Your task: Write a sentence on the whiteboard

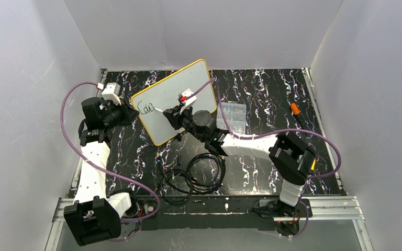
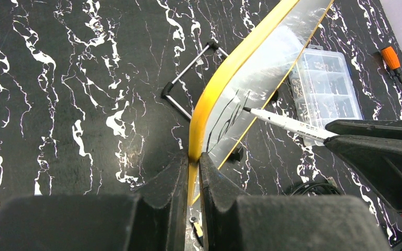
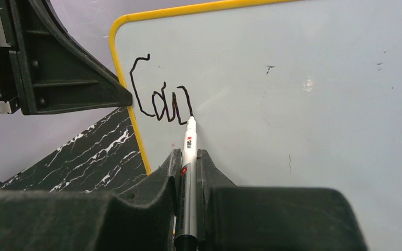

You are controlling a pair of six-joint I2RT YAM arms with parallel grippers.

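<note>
The whiteboard (image 1: 175, 99), white with a yellow rim, stands tilted on a wire easel. My left gripper (image 2: 193, 159) is shut on its left rim (image 2: 209, 99). My right gripper (image 3: 188, 154) is shut on a white marker (image 3: 188, 157), and the marker's tip touches the board face (image 3: 303, 104). Dark lettering (image 3: 162, 99), the start of the sentence, reads roughly "Cou" near the board's upper left corner; the tip rests at the end of its last stroke. From above the lettering (image 1: 147, 108) shows at the board's left, beside the marker (image 1: 159, 110).
A clear compartmented parts box (image 1: 231, 115) lies right of the board. An orange-handled screwdriver (image 1: 296, 111) lies further right. Coiled black cables (image 1: 191, 175) lie in front of the board. The easel's wire leg (image 2: 186, 81) stands behind the board.
</note>
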